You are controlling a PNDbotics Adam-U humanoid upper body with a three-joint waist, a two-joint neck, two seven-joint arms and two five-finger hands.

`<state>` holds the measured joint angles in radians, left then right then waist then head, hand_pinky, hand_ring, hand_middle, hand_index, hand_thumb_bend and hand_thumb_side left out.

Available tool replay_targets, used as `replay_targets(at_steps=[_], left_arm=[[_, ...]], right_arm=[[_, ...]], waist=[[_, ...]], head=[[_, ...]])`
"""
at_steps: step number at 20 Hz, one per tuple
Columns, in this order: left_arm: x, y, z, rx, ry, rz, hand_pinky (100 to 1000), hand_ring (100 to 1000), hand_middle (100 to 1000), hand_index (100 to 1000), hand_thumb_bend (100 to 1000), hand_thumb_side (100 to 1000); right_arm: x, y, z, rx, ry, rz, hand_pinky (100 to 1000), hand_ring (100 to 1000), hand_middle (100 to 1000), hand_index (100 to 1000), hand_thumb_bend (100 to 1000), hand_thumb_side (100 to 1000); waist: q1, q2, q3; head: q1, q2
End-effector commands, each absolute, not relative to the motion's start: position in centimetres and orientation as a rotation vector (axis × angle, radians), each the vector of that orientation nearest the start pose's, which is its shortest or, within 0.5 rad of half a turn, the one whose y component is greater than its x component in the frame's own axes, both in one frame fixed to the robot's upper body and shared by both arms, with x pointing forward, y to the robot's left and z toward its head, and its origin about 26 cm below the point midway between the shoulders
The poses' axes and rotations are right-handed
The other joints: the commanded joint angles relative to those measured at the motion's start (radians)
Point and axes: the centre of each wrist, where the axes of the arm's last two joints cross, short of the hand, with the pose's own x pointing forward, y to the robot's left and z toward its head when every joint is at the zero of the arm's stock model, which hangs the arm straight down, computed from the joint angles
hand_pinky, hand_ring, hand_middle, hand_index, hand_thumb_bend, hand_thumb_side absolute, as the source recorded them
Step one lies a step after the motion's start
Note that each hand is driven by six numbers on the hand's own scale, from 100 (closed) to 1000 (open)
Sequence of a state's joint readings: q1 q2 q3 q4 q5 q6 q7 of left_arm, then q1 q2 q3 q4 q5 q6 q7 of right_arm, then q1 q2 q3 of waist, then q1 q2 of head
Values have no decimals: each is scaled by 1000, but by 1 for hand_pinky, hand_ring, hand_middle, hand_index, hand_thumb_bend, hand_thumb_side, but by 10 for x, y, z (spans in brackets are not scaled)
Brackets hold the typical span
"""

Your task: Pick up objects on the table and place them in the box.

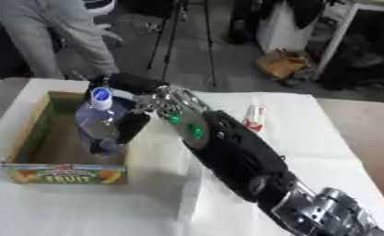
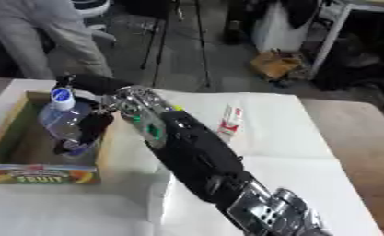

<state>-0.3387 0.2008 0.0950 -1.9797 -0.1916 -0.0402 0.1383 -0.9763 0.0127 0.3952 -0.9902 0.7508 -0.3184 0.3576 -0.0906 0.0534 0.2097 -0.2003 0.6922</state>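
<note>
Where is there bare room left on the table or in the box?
The box floor is bare on its left side and near its front wall. Its right side is crowded: the right robot hand holds the bottle over it. White table is free in front of the box and right of the arm, past the small red-and-white pack.

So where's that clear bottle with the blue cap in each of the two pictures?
Left eye view: the bottle is left of centre, held by the right hand over the cardboard box.
Right eye view: the bottle sits nearer the left edge, again over the box.
Shared landmark: the small red and white carton on the white table, right of the arm.
</note>
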Motion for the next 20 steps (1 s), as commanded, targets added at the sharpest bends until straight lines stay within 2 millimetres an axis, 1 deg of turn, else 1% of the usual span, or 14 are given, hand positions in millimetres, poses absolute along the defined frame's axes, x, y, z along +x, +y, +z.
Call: replay_targets(at_steps=[1,2,4,5,6,7,9,12,15,17,19,20], left_arm=[[305,260,212,430,-2401,-130,747,835,752,852,483,922],[305,260,212,430,-2401,-131,747,835,752,852,483,922],[305,260,212,429,-2400,-132,747,835,752,852,483,922],[305,260,212,429,-2399,-132,747,835,752,852,483,923],[305,260,211,429,-2398,-132,747,835,752,852,483,923],[305,260,211,428,-2397,-132,747,835,751,852,483,924],[305,260,211,427,-2394,-133,748,835,751,852,483,925],[305,260,210,424,-2389,-133,747,835,750,852,484,925],[305,260,209,422,-2388,-133,747,835,750,852,484,925],[306,260,209,420,-2385,-134,747,834,749,851,483,928],[306,260,208,418,-2383,-135,747,834,749,851,483,928],[306,260,208,418,-2381,-134,747,834,748,851,483,929]], right_arm=[[438,-41,167,-243,-1876,1885,1000,992,1000,993,533,727],[440,-47,171,-267,-1872,1901,1000,998,1000,998,555,725],[442,-55,178,-298,-1867,1912,1000,999,1000,999,561,723],[443,-58,181,-310,-1865,1911,1000,1000,1000,1000,642,699],[444,-61,184,-333,-1867,1895,1000,1000,1000,1000,642,699],[444,-63,186,-354,-1870,1881,1000,1000,1000,1000,691,679],[445,-65,187,-390,-1868,1861,1000,1000,1000,1000,717,671],[448,-70,187,-422,-1847,1845,1000,1000,1000,1000,721,676],[449,-72,187,-419,-1842,1838,1000,1000,1000,1000,721,676],[451,-76,192,-424,-1861,1800,1000,1000,1000,1000,700,680],[452,-79,197,-432,-1883,1755,1000,1000,1000,1000,700,680],[452,-81,200,-440,-1897,1725,1000,1000,1000,1000,668,681]], waist=[[5,-9,-4],[5,-10,-6],[5,-10,-7],[6,-10,-8],[6,-11,-10],[7,-11,-10],[8,-11,-12],[10,-11,-15],[10,-11,-17],[11,-11,-21],[11,-11,-22],[11,-11,-24]], head=[[5,2],[5,2],[5,2],[5,1],[4,-1],[3,-2],[3,-3],[1,-5],[0,-6],[0,-7],[-1,-7],[0,-7]])
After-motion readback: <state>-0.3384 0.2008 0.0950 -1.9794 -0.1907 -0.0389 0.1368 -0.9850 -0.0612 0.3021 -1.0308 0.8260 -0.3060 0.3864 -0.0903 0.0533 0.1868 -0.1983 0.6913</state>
